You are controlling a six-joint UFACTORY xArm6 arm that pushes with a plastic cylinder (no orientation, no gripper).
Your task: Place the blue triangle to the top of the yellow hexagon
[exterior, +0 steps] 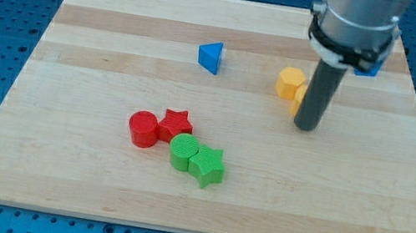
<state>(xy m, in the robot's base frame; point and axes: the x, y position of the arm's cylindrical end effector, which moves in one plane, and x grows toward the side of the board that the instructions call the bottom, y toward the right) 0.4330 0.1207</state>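
Blue triangle (211, 56): small wedge, upper middle of bench (81, 163), clear wood all round.
Yellow hexagon (289, 83): at its 3 o'clock, well apart; another yellow block (299, 98) touches it, partly hidden by the rod.
My tip (305, 127): end effector is a bare rod, no jaws; at hexagon's 4 o'clock.
Others: red cylinder (142, 129), red star (176, 123), green cylinder (183, 151), green star (206, 165) clustered at triangle's 6 o'clock; blue block (371, 70) behind the arm.

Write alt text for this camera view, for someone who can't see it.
A robot arm's dark rod rests my tip on a wooden board, just right of a yellow hexagon. A blue triangle lies further left. Red cylinder, red star, green cylinder and green star cluster lower left.
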